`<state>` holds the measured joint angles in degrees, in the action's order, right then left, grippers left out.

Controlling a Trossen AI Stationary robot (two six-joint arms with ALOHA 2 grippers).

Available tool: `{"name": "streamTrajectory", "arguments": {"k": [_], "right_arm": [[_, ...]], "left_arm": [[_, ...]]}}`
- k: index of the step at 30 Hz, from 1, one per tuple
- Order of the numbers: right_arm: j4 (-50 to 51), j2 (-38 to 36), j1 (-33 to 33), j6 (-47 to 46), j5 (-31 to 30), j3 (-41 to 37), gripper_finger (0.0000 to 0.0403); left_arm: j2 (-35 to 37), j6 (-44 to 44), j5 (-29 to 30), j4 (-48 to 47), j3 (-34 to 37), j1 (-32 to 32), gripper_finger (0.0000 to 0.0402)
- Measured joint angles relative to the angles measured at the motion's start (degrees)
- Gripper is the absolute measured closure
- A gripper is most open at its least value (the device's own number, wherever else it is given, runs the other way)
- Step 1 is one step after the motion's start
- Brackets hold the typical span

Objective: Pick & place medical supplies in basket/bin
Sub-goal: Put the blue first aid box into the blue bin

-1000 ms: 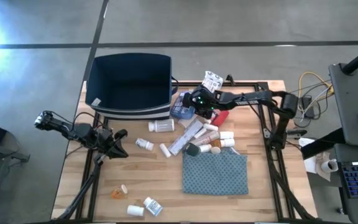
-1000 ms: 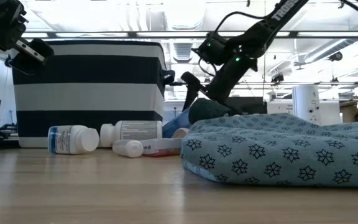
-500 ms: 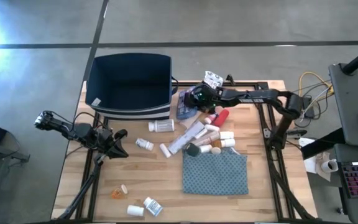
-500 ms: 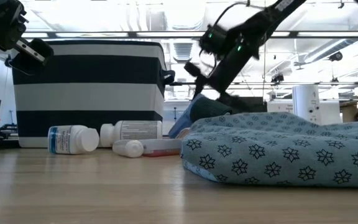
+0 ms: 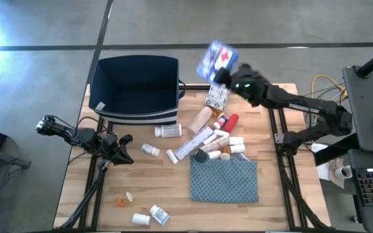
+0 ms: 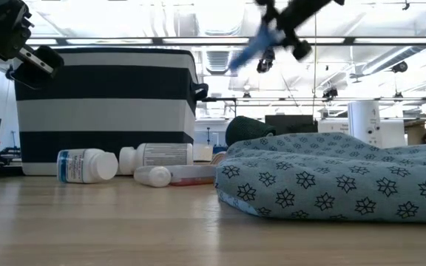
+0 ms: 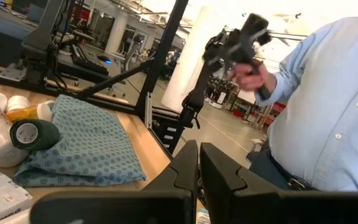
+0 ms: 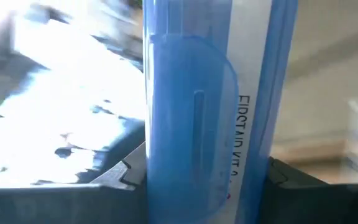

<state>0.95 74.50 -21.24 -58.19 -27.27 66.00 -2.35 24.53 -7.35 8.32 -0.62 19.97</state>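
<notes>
From above, right gripper clamped on the blue-and-white box, raised beside the basket; low view, box high over the desk; best released inside the rim; left gripper shut, idle.

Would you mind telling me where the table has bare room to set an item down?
Bare wood lies between the left claw and the teal cloth, and along the near edge right of the orange vial. It is crowded between the navy bin and the cloth.
</notes>
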Motion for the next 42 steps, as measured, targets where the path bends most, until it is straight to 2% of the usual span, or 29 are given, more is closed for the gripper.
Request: {"name": "streamTrajectory", "arguments": {"k": [3, 8, 14, 20, 23, 24, 27, 32, 36, 42], "right_arm": [[-11.14, 1.53, -1.55, 1.44, 9.31, 0.85, 0.0259], [-10.14, 12.89, -3.22, -3.33, 23.67, 10.03, 0.0259], [-10.04, 27.8, -4.17, -3.69, 37.33, 30.95, 0.0259], [5.7, 45.89, -5.19, -5.67, 45.95, 56.22, 0.0259], [8.41, 54.89, -5.22, -8.82, 50.96, 67.75, 0.0259], [7.29, 57.08, -5.15, -9.92, 51.87, 69.21, 0.0259], [-1.87, 58.42, -5.36, -20.54, 54.07, 63.95, 0.0259], [-0.44, 60.16, -5.83, -25.61, 55.4, 59.1, 0.0245], [0.28, 60.11, -5.29, -26.98, 56.82, 58.79, 0.0208], [3.37, 59.78, -5.02, -21.1, 58.6, 58.93, 0.0157]], "left_arm": [[0.0, 0.0, -0.01, 0.0, 0.0, -0.02, 0.0401], [0.0, 0.01, 0.0, 0.0, 0.0, -0.02, 0.0401], [0.0, 0.0, -0.02, 0.01, 0.0, -0.02, 0.0401], [0.0, 0.0, 0.0, 0.02, 0.0, -0.02, 0.0402], [0.0, 0.01, -0.01, 0.0, 0.0, -0.02, 0.0402], [0.0, 0.0, -0.01, 0.02, 0.0, -0.02, 0.0401], [-0.04, 0.01, -0.03, -0.02, 0.0, -0.02, 0.0402], [-0.37, 0.02, -0.01, -0.01, 0.0, -0.01, 0.0401], [-0.37, 0.0, 0.07, 0.0, 0.0, 0.0, 0.0401], [-0.37, 0.01, 0.01, 0.0, 0.0, -0.02, 0.0401]]}}
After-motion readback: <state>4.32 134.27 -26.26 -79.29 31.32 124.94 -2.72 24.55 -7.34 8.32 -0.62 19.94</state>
